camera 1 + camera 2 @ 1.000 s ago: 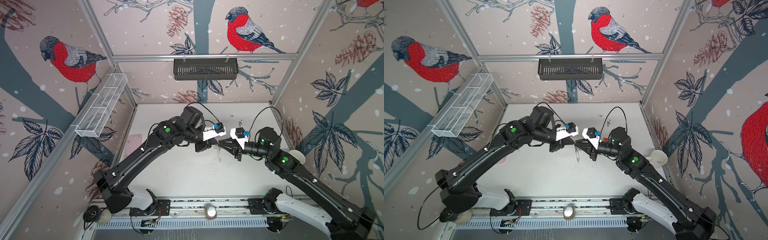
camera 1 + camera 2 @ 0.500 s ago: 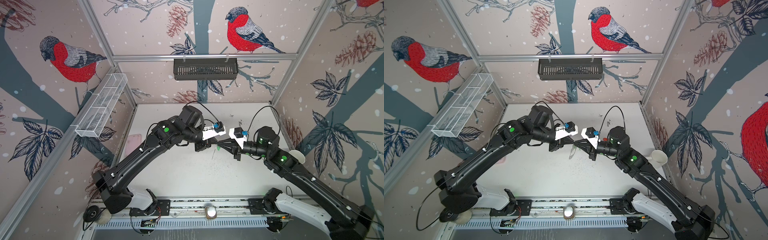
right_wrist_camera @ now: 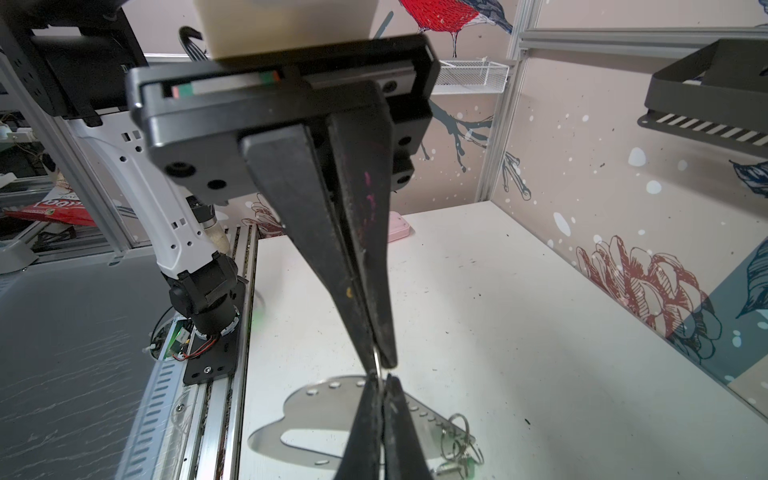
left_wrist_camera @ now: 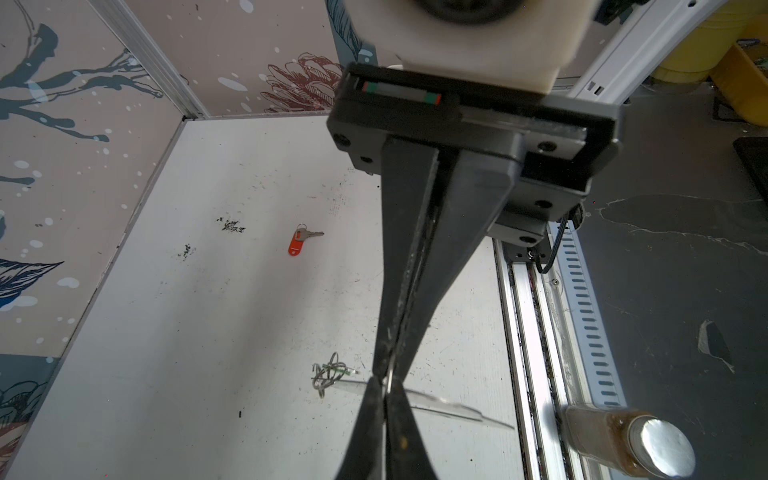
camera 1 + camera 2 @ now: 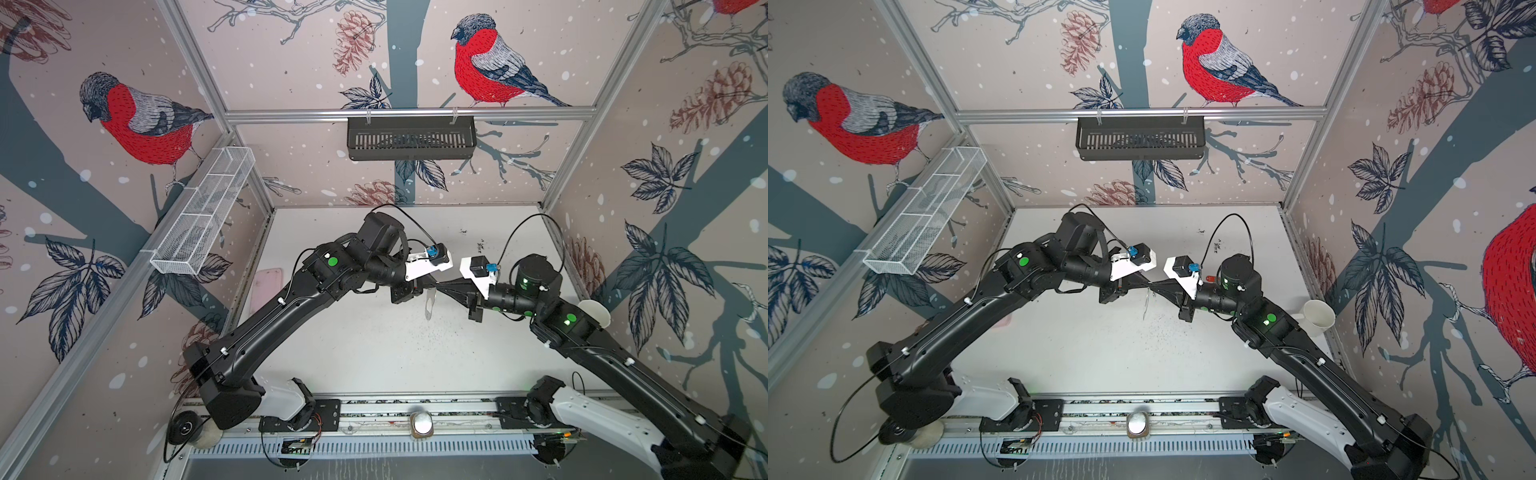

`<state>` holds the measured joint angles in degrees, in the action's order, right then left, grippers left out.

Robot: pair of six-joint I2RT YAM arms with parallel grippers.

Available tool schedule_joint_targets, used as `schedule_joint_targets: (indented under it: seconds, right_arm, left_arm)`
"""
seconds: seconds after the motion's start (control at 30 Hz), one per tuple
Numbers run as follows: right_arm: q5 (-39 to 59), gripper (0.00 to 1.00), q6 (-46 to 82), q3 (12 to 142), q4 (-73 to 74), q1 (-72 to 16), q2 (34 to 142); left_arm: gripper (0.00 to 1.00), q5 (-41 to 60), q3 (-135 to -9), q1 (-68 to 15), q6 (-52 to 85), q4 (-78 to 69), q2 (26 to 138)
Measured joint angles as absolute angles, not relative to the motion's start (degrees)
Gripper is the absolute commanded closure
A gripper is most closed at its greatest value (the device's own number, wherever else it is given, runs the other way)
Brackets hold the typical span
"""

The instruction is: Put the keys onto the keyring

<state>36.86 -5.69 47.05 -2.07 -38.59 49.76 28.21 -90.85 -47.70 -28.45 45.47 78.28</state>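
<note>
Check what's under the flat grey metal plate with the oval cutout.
Below the plate and through its cutout only bare white tabletop shows. The right gripper covers the plate's middle; small metal rings hide the tabletop at one end.

The flat silver curved keyring plate (image 5: 429, 306) hangs mid-frame over the white counter (image 5: 374, 353). The silver key with red-orange tag (image 5: 1211, 277) lies right of it, the pink rounded case (image 5: 266, 286) at the counter's left edge.

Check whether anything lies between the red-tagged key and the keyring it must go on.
Nothing visible does. The red-tagged key lies alone on the table; the keyring hangs above the table, pinched by the right gripper where the left gripper meets it.
</note>
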Motion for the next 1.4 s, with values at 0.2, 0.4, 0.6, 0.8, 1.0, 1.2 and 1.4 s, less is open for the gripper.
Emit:
schedule_joint_targets:
  seconds: [0.2,0.4,0.6,0.8,1.0,1.2,1.4]
  right_arm:
    - [36.8,1.00,-2.8,43.7,2.5,-38.6,49.1]
    - [37.1,1.00,1.6,40.8,10.3,-38.4,48.2]
    - [38.6,1.00,5.2,40.4,17.8,-38.4,48.4]
    - [39.2,1.00,9.0,39.6,24.3,-38.4,48.9]
    - [40.0,1.00,12.1,39.2,29.8,-38.4,50.0]
    - [40.4,1.00,13.8,39.2,32.2,-38.4,51.2]
    - [41.7,1.00,15.0,39.6,33.3,-38.4,52.2]
  left_arm:
    - [0.77,26.8,-82.3,-45.5,-24.9,34.4,68.8]
    - [0.82,27.2,-67.7,-43.7,-19.0,18.2,58.2]
    - [0.84,28.5,-59.8,-43.7,-13.6,6.1,55.4]
    - [0.84,32.0,-56.9,-43.7,-10.1,-2.9,56.8]
    - [0.84,36.0,-54.9,-43.7,-7.5,-8.8,58.1]
    - [0.83,37.8,-53.7,-43.7,-7.1,-12.1,58.1]
    - [0.83,39.1,-53.5,-43.7,-6.9,-13.6,58.5]
